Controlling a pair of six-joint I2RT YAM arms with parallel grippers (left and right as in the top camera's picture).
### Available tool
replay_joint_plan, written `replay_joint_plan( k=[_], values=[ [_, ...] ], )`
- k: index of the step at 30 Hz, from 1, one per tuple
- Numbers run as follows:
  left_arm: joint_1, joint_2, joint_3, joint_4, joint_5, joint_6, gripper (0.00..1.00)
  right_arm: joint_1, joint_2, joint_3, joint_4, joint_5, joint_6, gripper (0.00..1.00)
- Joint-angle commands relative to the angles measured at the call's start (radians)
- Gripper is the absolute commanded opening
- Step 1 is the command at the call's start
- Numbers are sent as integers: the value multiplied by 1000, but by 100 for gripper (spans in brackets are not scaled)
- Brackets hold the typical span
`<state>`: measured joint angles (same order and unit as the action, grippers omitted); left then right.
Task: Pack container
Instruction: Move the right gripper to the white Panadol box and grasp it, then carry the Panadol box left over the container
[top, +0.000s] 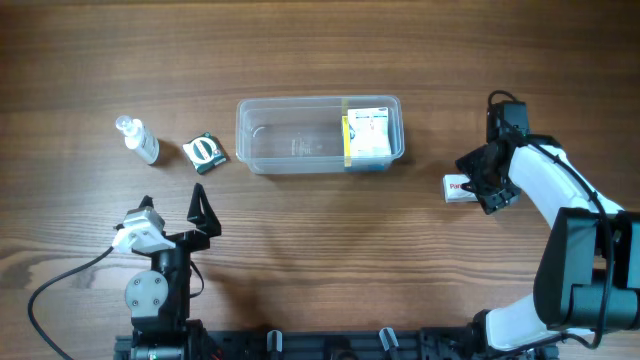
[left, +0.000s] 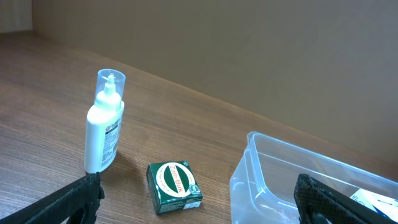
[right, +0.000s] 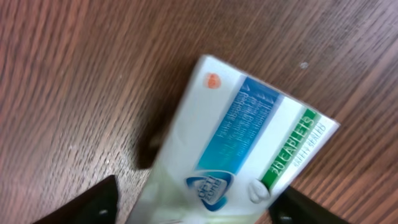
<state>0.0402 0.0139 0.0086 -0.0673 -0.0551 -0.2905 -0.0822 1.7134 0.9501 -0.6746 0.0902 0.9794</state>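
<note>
The clear container (top: 300, 150) sits on the brown counter (top: 320, 260) with its long side going left to right. A yellow and white box (top: 367, 135) stands inside it, at its right end. The rest of the container is bare.

To the left of the container lies a small green box (top: 205, 150). A white bottle (top: 138, 140) with a clear cap is further left of that.

The left claw (top: 175, 208) hangs in front of the green box. Its fingers are wide apart and hold nothing.

To the right of the container lies a white box (right: 236, 149) with blue and green print. The right claw (top: 480, 186) is down over it with one finger on each side. I cannot tell if they squeeze it yet
</note>
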Motion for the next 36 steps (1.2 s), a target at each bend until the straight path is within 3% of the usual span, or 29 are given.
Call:
replay_joint_plan(
  k=[1, 3, 9, 17, 29, 36],
  values=[
    [-5, -7, -3, -1, -6, 17, 100, -2, 14, -10, 2, -18, -143, 57],
    [-5, -7, -3, -1, -6, 17, 100, -2, 14, -10, 6, -18, -166, 49],
    [-5, -7, -3, -1, -6, 17, 100, -2, 14, -10, 66, -37, -423, 49],
    [-5, -7, -3, -1, -6, 17, 100, -2, 8, 16, 129, -75, -643, 49],
    [-5, -7, -3, -1, -6, 17, 100, 8, -150, 277, 84, -277, -866, 47],
    [-5, -7, -3, -1, -6, 17, 100, 146, -173, 414, 97, -257, -1015, 49]
  ],
)
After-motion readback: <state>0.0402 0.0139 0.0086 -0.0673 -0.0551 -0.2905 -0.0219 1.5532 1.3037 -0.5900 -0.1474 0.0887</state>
